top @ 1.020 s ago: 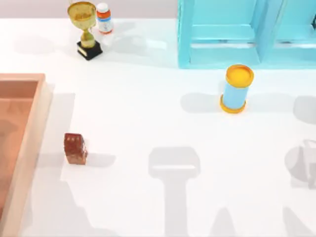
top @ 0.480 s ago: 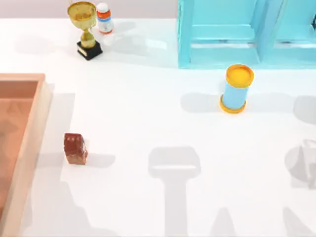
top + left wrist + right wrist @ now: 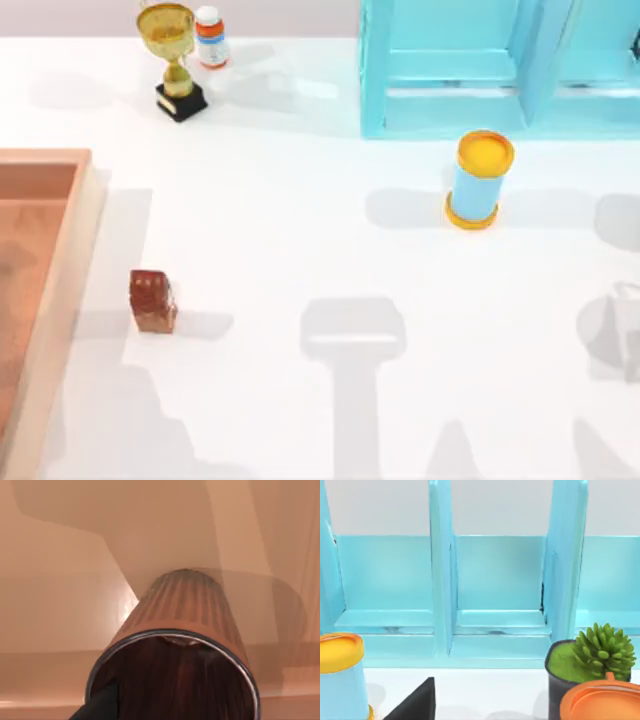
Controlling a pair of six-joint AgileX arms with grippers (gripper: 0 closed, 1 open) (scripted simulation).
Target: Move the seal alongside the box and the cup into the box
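Observation:
The dark brown ribbed cup [image 3: 187,610] sits close in the left wrist view, its open mouth toward the camera, over the box's reddish-brown inside [image 3: 55,595]. My left gripper [image 3: 172,712] is open at the cup, with one dark finger [image 3: 102,705] at its rim. In the top view, the box [image 3: 75,250] lies at the table's left edge. The reddish-brown seal [image 3: 152,300] stands upright on the table just right of the box rim, apart from it. A dark part of my right gripper [image 3: 415,702] faces the shelf.
A gold trophy [image 3: 175,60] and a small bottle [image 3: 210,36] stand at the back left. The turquoise shelf unit [image 3: 480,70] fills the back right, with a blue cylinder [image 3: 478,180] in front. A potted plant [image 3: 590,665] and an orange lid [image 3: 602,702] sit near my right gripper.
The shadow on the box floor has shifted slightly. The seal and the other things on the table have not moved.

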